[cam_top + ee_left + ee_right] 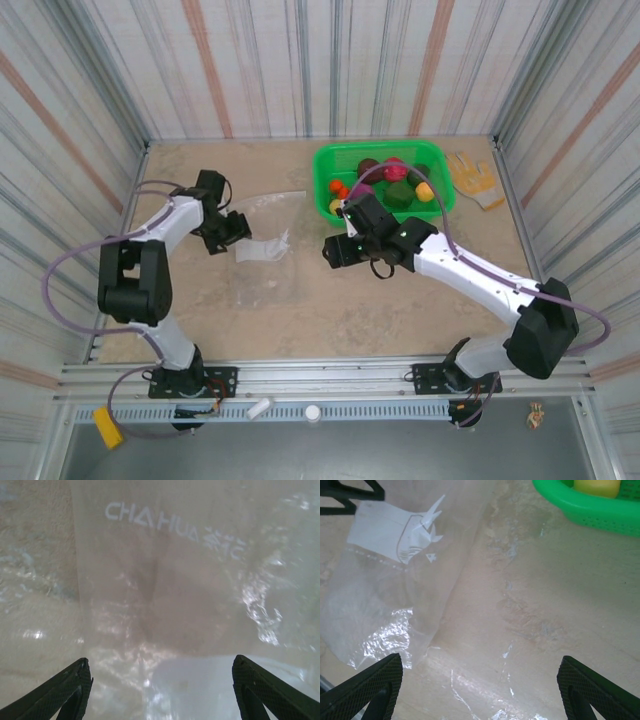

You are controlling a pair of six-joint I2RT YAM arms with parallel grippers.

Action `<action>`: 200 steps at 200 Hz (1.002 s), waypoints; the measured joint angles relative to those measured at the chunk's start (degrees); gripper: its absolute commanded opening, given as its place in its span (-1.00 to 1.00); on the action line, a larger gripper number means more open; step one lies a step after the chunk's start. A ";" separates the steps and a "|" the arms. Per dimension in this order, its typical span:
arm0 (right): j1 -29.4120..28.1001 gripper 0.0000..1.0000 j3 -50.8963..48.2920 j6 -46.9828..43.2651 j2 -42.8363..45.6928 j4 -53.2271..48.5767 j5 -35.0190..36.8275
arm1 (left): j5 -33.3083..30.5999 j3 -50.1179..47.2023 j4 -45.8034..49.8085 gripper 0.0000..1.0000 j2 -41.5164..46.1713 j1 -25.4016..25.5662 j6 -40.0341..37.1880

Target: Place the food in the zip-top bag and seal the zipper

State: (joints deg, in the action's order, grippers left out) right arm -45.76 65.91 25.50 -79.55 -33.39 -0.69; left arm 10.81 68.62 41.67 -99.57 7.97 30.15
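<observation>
on the table (400, 300) between both arms' wide-open jaws, the clear bag (270, 250); beyond, basket (325, 190) of food (400, 193), glove (472, 180)

This is a robot test cell in a lab, not a home or kitchen. A beige, stone-patterned tabletop (330, 320) is boxed in on the left, far and right sides by grey-and-white striped panel walls (300, 60). A silver aluminium rail (330, 372) runs along the near edge. Two black-and-white robot arms are bolted to it, the left arm (170, 220) and the right arm (470, 272), trailing loose purple cables (50, 280). At the far right, a green mesh plastic basket (322, 190) holds small round toy fruits and vegetables (400, 192).
</observation>
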 measured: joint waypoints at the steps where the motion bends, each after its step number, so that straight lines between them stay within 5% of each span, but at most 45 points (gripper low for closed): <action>1: 0.00 0.67 0.02 -0.04 0.00 0.02 0.02 | 0.02 0.04 0.00 0.53 -0.13 0.00 0.00; 61: -0.52 0.68 -2.97 -0.72 5.55 -0.28 2.45 | -9.42 11.87 3.13 0.49 -10.29 -1.14 -3.23; 101: -0.52 0.72 -3.93 -1.22 10.03 -2.29 4.42 | -18.75 24.74 6.51 0.06 -17.55 -2.58 -7.72; 130: -0.52 0.73 -3.93 -2.12 11.80 -3.58 6.60 | -18.88 27.58 7.19 0.19 -17.79 -1.62 -7.10; 151: -0.52 0.73 -3.93 -2.12 12.20 -4.09 7.72 | -15.43 27.32 6.93 0.38 -14.51 -0.02 -3.17; 200: -0.52 0.70 -5.40 -0.61 10.58 -2.80 8.37 | -14.05 25.46 7.23 0.62 -6.25 7.98 29.57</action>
State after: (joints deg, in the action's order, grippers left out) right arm -46.28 60.51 24.88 -68.97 -36.18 7.68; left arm -3.25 94.08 48.90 -105.82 15.94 59.72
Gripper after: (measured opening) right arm 0.853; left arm 0.806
